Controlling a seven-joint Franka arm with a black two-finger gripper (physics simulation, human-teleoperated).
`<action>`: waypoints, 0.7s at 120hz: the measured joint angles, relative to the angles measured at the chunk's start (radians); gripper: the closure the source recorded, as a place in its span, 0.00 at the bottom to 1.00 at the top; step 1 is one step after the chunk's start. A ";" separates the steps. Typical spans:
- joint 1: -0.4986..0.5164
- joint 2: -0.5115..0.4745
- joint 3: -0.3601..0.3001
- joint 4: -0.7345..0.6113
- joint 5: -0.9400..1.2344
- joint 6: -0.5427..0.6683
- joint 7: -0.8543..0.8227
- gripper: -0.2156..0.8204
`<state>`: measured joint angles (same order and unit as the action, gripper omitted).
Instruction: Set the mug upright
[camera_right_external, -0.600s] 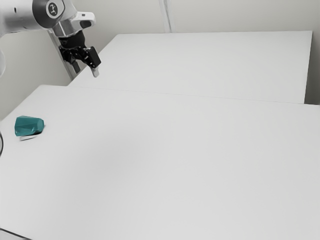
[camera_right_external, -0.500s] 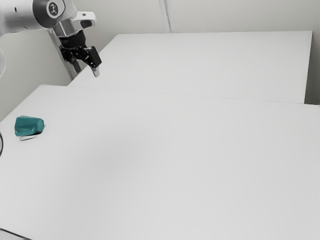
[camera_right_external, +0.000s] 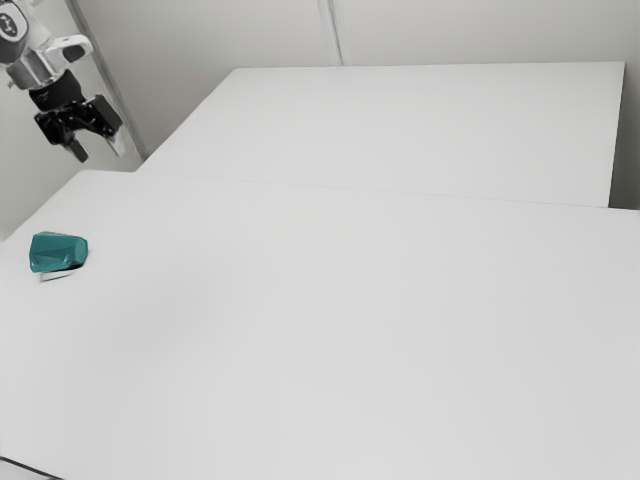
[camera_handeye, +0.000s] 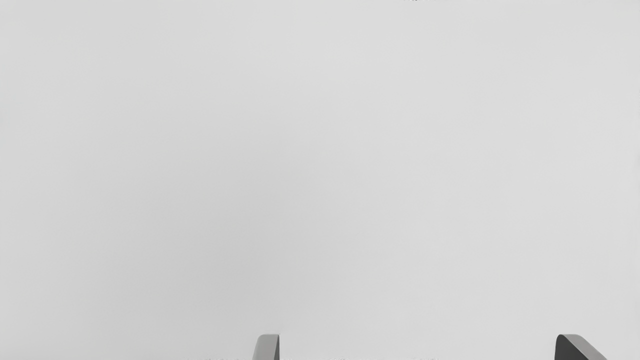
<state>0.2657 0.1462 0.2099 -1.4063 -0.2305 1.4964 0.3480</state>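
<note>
White tabletop (camera_right_external: 330, 330) stood against pale wall (camera_right_external: 450, 30). Teal mug (camera_right_external: 58, 252) lay at exterior view's left, seemingly on its side. Hand (camera_right_external: 100, 152) was above tabletop, apart from mug, spread and empty. Off-centre squeeze could have skidded slanted sides, rolling mug away.

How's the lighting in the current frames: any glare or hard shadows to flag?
Exterior view: soft light, no glare spot on the white table, only a faint grey shading; a small dark strip under the teal mug. Wrist view: no glare on the pale surface, a soft-edged grey patch near one of the open fingers, no hard shadow.
</note>
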 joint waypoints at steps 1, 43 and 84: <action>0.013 0.004 0.000 0.001 -0.010 -0.003 0.005 0.21; 0.496 0.320 -0.100 0.193 -0.229 -0.099 0.260 0.21; 0.753 0.578 -0.289 0.509 -0.251 -0.092 0.446 0.21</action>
<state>1.0189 0.7241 -0.0795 -0.8974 -0.4814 1.4048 0.7943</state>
